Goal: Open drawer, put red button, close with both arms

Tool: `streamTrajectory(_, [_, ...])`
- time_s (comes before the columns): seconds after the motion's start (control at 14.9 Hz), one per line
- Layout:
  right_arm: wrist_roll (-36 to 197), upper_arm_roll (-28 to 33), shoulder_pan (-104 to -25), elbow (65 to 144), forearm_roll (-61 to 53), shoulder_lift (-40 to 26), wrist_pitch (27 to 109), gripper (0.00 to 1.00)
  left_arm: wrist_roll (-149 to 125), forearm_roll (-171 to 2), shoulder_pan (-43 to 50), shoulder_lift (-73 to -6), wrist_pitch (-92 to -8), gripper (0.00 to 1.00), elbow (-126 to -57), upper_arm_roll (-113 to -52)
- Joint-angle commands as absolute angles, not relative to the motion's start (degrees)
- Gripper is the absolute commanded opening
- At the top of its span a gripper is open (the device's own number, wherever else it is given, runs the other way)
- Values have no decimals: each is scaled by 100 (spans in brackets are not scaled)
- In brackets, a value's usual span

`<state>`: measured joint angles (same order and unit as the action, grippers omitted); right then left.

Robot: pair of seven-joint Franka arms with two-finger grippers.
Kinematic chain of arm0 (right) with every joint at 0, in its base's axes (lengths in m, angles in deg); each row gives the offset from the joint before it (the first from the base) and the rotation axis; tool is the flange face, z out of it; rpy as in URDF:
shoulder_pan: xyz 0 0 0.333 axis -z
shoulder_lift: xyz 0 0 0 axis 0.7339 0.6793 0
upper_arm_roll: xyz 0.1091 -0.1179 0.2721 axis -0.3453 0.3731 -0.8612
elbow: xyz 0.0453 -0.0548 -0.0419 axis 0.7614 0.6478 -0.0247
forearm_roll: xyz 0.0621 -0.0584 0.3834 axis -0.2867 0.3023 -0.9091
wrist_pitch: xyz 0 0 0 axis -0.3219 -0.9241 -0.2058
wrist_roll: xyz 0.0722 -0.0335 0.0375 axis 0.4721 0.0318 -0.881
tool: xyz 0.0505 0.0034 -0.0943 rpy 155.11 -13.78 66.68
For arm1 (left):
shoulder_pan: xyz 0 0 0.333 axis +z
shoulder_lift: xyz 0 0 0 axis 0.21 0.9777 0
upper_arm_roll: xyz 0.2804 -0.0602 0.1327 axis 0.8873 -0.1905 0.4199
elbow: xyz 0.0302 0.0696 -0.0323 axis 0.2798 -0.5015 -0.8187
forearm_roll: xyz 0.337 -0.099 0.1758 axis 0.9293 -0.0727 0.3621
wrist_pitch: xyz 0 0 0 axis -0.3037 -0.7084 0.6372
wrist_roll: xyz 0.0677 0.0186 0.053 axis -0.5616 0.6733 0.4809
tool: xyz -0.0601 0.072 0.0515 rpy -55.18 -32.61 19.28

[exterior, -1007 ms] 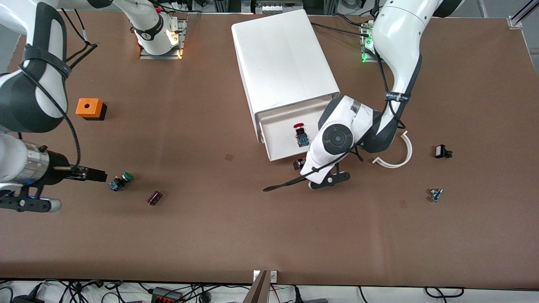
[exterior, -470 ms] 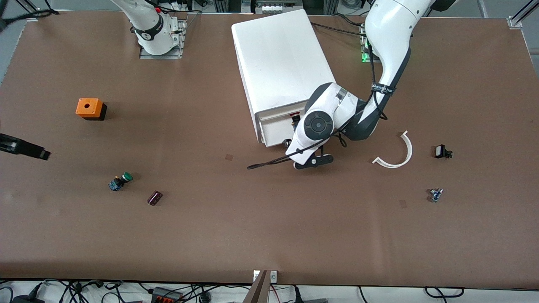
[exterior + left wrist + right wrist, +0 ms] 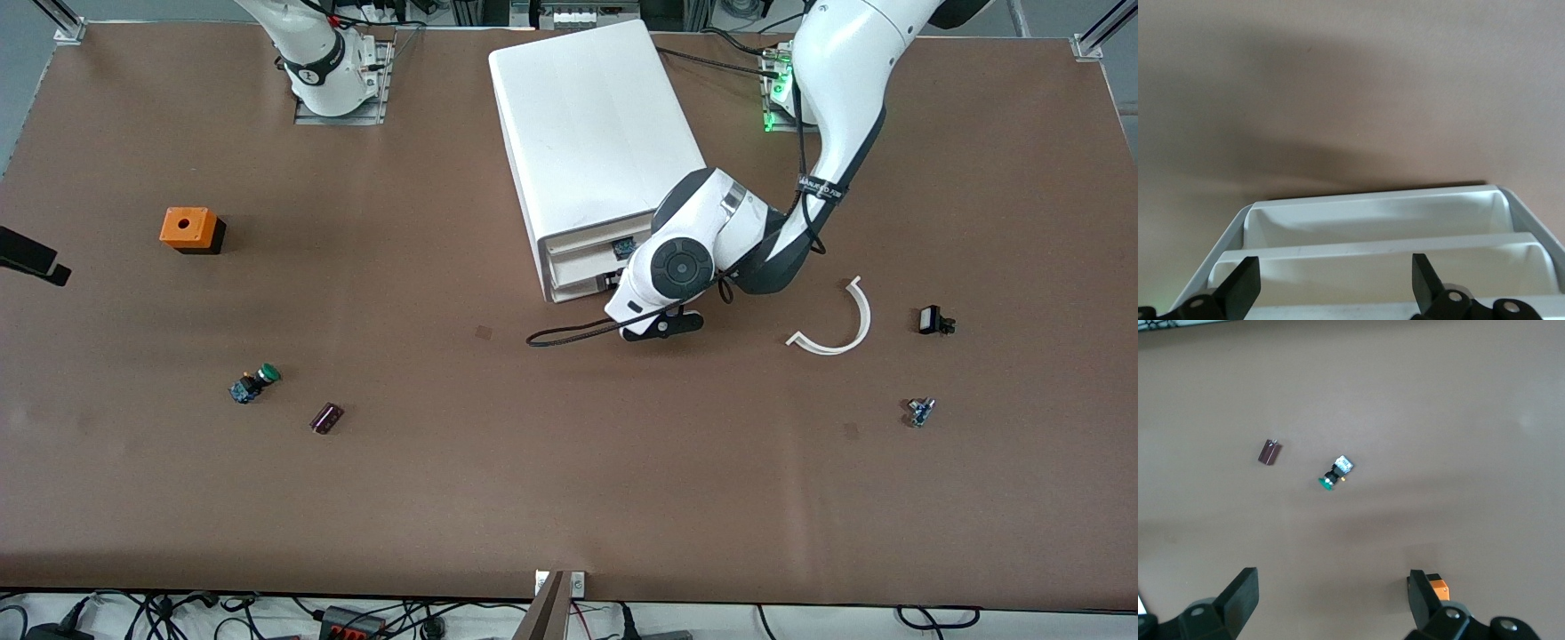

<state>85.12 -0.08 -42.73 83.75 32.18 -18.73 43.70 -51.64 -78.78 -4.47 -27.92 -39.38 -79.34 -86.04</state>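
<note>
L gripper (image 3: 1331, 287): black two-finger type, fingers spread wide, nothing between them. It sits right at the fronts of the big white boxy plastic cabinet (image 3: 591, 133), which stands near the mid of the table's base-side edge. In the front view the gripper is mostly hidden under the glossy white L arm (image 3: 756, 222).

The shallow white plastic drawer (image 3: 582, 258), the middle one of three fronts, shows only a narrow strip sticking out. Judgement: nearly shut, last bit of the push left.

The small red-capped push-button with dark blue-black body (image 3: 625, 244): only a dark-blue scrap shows at the drawer mouth beside the L wrist, red cap not visible. Judged to be inside the drawer, so open + put look done.

R gripper (image 3: 1331, 613): fingers also released wide, empty, up over the R-arm end of the table near that short edge. In the front view only a black tip (image 3: 31, 258) pokes in at the frame edge. R arm waits; not at the drawer, so "both arms" for closing isn't borne out here.

View diffs:
- L wrist: stepped white drawer fronts (image 3: 1378, 240) close up, bare table above them; no button seen.
- R wrist: green-capped button (image 3: 1335, 473), small dark maroon block (image 3: 1269, 451), corner of the orange cube with hole (image 3: 1438, 589).
- Front only: whole layout, plus the white curved plastic strip (image 3: 840, 324) and two small dark parts (image 3: 933, 320) (image 3: 920, 412) toward the L-arm end.
</note>
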Motion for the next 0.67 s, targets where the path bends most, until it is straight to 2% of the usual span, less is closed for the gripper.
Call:
streamTrajectory(0.0, [8442, -146, -4211, 8863, 3326, -2149, 4501, 100, -5072, -7808, -387, -2914, -3849, 100, -8148, -8763])
streamTrajectory(0.34, [8459, -164, -4247, 10654, 3326, -3220, 5238, 100, -5081, -7869, -423, -2843, -3849, 100, -8227, -8842])
streamTrajectory(0.6, [8380, -164, -4255, 10527, 3335, -3161, 5248, 100, -5081, -7879, -405, -2843, -3832, 100, -8227, -8851])
